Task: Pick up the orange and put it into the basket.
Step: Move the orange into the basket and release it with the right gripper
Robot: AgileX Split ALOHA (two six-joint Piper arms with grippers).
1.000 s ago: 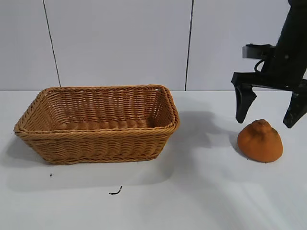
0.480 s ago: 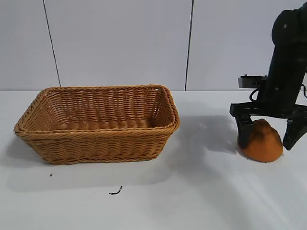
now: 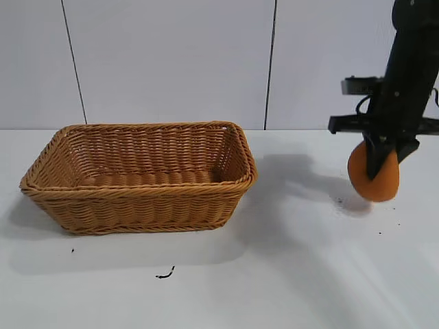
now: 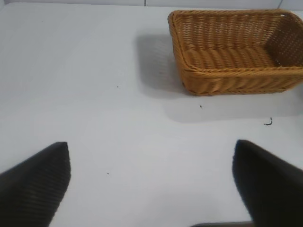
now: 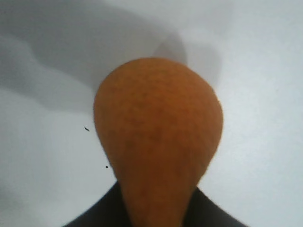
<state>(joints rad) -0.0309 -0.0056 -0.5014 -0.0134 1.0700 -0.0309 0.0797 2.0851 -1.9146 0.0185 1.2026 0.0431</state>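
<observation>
The right claw (image 3: 378, 164) was closed on the matte, dull-orange, dome-shaped orange (image 3: 374, 179); half a second earlier this fruit sat on the white bench (image 3: 274, 274) with the fingers down at both its sides, and one second earlier the claw hung open above it; now the fruit was lifted clear of the bench near the right edge, with its shadow below it; so the grasp seemed to succeed, and the carrying was, I judge, the next step. The large, tan-brown, rectangular woven wicker basket (image 3: 140, 199) stood well apart toward the left edge, unmoved and with nothing in it. The left claw (image 4: 151, 189) was open over bare bench, idle.
</observation>
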